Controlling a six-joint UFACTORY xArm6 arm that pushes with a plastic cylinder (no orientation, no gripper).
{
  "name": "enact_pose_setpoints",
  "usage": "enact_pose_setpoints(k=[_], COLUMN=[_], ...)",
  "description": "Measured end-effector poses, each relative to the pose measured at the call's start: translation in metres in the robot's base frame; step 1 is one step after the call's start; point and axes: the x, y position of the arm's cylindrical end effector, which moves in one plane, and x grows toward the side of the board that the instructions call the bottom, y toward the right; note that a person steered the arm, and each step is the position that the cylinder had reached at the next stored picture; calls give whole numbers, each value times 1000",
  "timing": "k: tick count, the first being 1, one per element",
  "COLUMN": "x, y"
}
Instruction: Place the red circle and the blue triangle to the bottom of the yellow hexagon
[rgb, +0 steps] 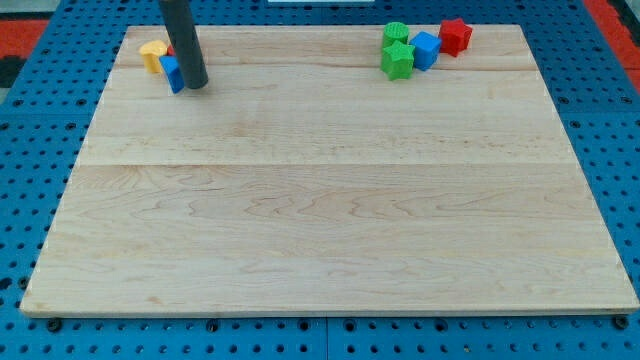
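My tip (196, 84) touches the blue triangle (172, 72) beside the yellow hexagon (153, 53); no gripper exists. Light, rigid blocks slide easily, so push flat faces.

Two clusters on the board (330, 220) — top-left beside my tip (195, 84), top-right.

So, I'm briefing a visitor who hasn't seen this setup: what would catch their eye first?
First the straight dark rod at the view's top left, my tip against a small blue block beside a yellow block. Next, the tight cluster at the top right: two green blocks, a blue one and a red one on the pale wooden board.
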Motion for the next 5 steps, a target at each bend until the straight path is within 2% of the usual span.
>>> enact_pose_setpoints(k=[1, 4, 5], x=[8, 8, 8], y=[26, 34, 65])
